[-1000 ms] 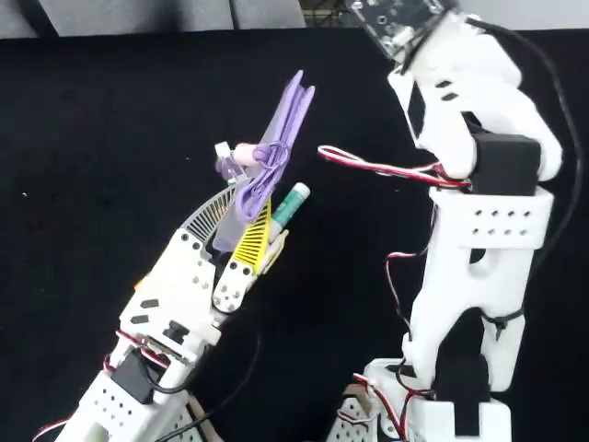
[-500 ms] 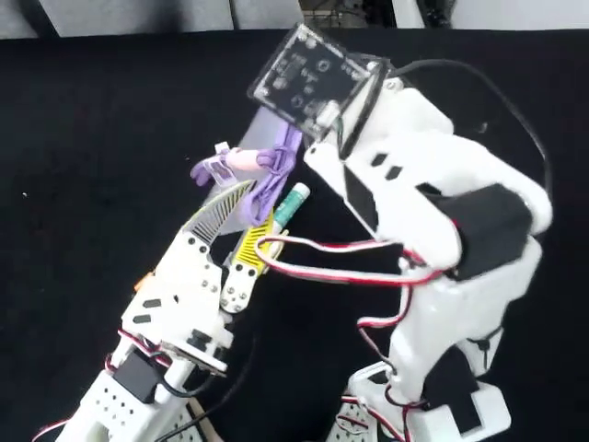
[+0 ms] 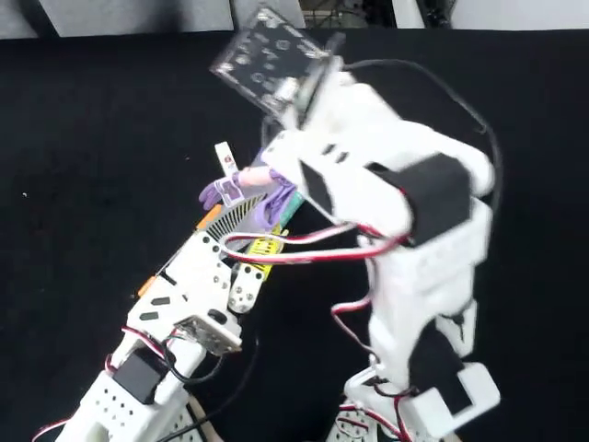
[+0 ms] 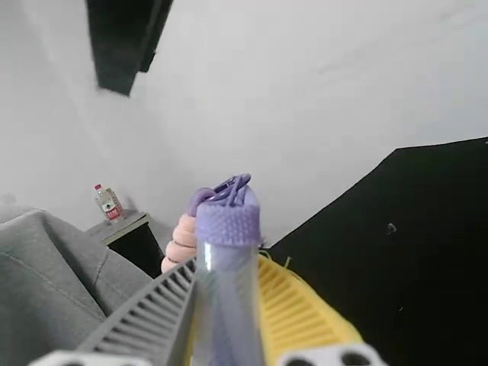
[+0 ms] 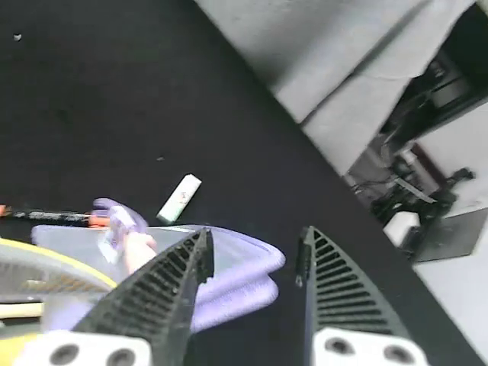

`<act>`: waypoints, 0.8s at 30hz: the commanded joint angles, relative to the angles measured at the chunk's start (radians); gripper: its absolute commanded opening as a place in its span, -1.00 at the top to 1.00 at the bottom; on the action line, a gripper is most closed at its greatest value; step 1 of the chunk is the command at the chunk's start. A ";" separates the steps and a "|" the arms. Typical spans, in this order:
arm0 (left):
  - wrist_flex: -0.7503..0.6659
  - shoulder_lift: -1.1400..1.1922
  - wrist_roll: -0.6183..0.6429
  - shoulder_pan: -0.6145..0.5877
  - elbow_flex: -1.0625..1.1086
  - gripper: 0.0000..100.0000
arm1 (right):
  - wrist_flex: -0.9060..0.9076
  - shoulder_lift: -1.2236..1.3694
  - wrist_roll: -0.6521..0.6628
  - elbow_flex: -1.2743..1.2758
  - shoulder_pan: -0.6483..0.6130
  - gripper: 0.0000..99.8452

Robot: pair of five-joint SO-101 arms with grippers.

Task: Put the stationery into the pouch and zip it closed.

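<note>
Left gripper was clamped shut on the purple pouch, which it held raised above the black table. Right gripper was partly open and held nothing, hovering just over the pouch's free end. A small white eraser lay on the table near the pouch.

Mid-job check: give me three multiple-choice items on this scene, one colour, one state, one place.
1. What colour is the pouch? A) green B) purple C) red
2. The right pincer is: A) shut on a pen B) shut on the pouch C) open
3. Where is the small white block? A) on the table B) inside the pouch C) in the right pincer
Answers: 1 B, its fabric is purple. 2 C, its fingers stand apart. 3 A, it lies on the table, apart from the pouch.
</note>
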 commanded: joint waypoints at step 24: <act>0.229 -0.006 -0.255 -0.180 0.021 0.94 | 0.034 0.085 -0.084 0.240 -0.203 0.53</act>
